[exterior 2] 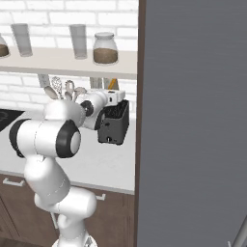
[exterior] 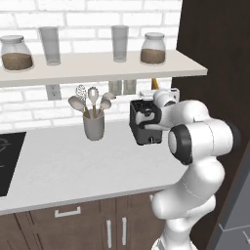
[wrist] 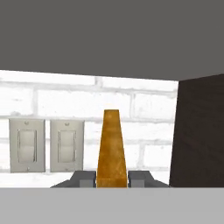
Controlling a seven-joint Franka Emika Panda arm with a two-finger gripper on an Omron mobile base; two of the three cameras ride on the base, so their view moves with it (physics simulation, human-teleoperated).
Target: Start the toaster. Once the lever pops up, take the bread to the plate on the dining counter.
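One slice, the bread (wrist: 112, 148), stands edge-on with its long axis toward 12 o'clock, clamped between the gripper (wrist: 112, 178) fingertips, lifted just above the toaster (exterior: 145, 128) under the shelf (exterior: 97, 66).

A slice of golden-orange bread (wrist: 111, 148) stands upright and edge-on between the two fingertips (wrist: 83, 178), which sit close against either side of its lower end. Just below the fingers, the small black boxy toaster (exterior: 143, 128) stands upright on the pale worktop, a tiny silvery knob low on its front face.
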